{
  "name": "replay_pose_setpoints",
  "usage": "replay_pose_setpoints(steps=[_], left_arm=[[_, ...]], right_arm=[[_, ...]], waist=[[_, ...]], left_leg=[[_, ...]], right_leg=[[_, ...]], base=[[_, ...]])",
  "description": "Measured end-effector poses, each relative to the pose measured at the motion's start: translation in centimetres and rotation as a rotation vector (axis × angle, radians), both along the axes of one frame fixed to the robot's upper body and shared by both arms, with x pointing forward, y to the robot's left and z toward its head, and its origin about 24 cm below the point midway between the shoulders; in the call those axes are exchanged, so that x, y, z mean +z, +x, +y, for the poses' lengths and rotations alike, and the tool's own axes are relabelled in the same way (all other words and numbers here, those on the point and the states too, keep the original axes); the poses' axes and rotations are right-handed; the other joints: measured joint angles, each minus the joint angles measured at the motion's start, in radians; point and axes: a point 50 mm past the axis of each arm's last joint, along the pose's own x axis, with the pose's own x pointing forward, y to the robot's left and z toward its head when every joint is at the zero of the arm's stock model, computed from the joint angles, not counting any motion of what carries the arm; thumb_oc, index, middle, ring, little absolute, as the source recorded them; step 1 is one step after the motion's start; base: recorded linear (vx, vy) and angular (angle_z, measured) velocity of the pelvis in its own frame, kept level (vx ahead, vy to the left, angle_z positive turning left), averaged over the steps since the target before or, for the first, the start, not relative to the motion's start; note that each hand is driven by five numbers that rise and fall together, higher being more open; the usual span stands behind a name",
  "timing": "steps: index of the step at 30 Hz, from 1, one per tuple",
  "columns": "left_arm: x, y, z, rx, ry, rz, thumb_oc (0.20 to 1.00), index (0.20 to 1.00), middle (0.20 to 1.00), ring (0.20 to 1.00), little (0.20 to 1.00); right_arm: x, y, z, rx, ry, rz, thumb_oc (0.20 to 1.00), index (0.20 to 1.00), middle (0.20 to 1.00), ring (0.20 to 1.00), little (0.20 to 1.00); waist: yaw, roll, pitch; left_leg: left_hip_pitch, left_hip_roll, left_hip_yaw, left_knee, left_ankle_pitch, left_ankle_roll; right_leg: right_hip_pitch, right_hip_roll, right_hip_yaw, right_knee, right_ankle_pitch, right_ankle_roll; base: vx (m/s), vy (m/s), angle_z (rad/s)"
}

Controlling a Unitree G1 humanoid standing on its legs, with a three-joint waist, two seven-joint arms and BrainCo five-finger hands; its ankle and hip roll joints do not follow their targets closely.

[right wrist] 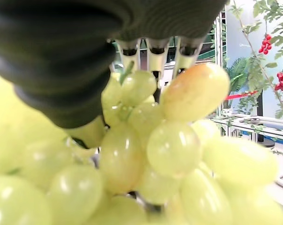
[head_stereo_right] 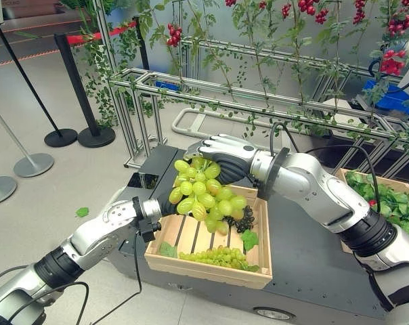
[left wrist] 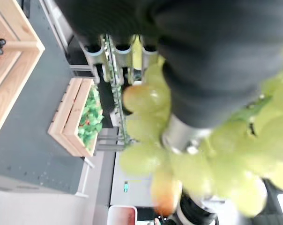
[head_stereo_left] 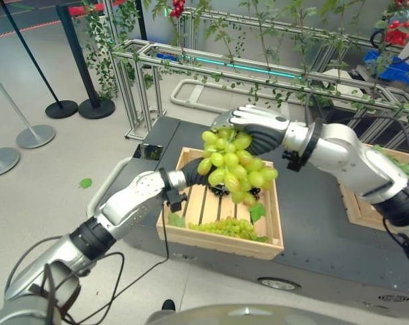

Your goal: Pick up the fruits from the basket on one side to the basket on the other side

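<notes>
A large bunch of green grapes hangs in the air above the near wooden crate. My right hand reaches in from the right and sits on top of the bunch, its fingers curled over the upper grapes. My left hand comes in from the lower left and goes behind and under the bunch, where the fruit hides it. Inside the crate lie a smaller bunch of green grapes and some dark grapes.
A second wooden crate with green leaves and small red fruit stands at the right on the same dark platform. An aluminium frame with vines runs behind. Several stanchion bases stand on the floor to the left.
</notes>
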Motion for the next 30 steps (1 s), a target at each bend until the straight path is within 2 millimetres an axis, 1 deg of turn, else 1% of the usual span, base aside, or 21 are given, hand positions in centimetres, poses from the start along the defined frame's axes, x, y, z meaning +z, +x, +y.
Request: replay_pose_setpoints(steps=[7,16,21,22,25,30], left_arm=[[-0.2,-0.1,-0.1,-0.007,0.007,0.010,0.200,0.200,0.200,0.200,0.200],[-1.3,-0.7,-0.7,-0.019,-0.008,0.056,0.200,0.200,0.200,0.200,0.200],[-2.0,-1.0,-0.6,-0.013,-0.011,0.082,0.200,0.200,0.200,0.200,0.200],[-2.1,-1.1,-0.6,-0.013,-0.011,0.085,0.200,0.200,0.200,0.200,0.200],[-2.3,-1.2,-0.6,-0.013,-0.015,0.094,0.200,0.200,0.200,0.200,0.200],[-2.4,-1.3,-0.6,-0.019,-0.007,0.106,0.200,0.200,0.200,0.200,0.200]], right_arm=[[-0.4,0.3,-0.3,-0.020,0.000,0.021,0.200,0.200,0.200,0.200,0.200],[-1.8,0.2,-0.2,-0.019,0.019,0.080,0.200,0.200,0.200,0.200,0.200],[-2.5,0.2,-0.4,-0.026,0.019,0.105,0.200,0.200,0.200,0.200,0.200],[-2.5,0.2,-0.4,-0.027,0.018,0.108,1.000,1.000,1.000,1.000,1.000],[-2.7,0.3,-0.6,-0.044,0.059,0.135,1.000,1.000,1.000,1.000,1.000],[-2.6,0.4,-0.7,-0.049,0.079,0.137,1.000,1.000,1.000,1.000,1.000]], waist=[[0.000,0.000,0.000],[0.000,0.001,0.000],[0.000,0.004,0.002],[0.000,0.004,0.002],[0.000,0.006,0.003],[0.000,0.009,0.004]], left_leg=[[0.000,0.000,-0.002,0.000,0.000,0.000],[0.000,-0.004,-0.003,0.000,0.000,0.000],[0.000,-0.004,-0.004,0.000,0.000,0.000],[0.000,-0.004,-0.004,0.000,0.000,0.000],[0.000,-0.004,-0.004,0.000,0.000,0.000],[0.000,-0.004,-0.005,0.000,0.001,0.001]], right_leg=[[0.000,-0.001,-0.004,0.000,0.000,0.000],[0.001,-0.002,-0.006,0.000,0.000,0.000],[0.001,-0.002,-0.006,0.000,0.000,0.000],[0.001,-0.002,-0.006,0.000,0.000,0.000],[0.001,-0.002,-0.007,0.000,0.000,0.000],[0.001,-0.002,-0.007,0.000,0.000,0.000]], base=[[0.00,0.000,0.00],[0.00,0.000,0.00],[0.00,0.000,0.00],[0.00,0.000,0.00],[0.00,0.000,0.00],[0.00,0.000,0.00]])
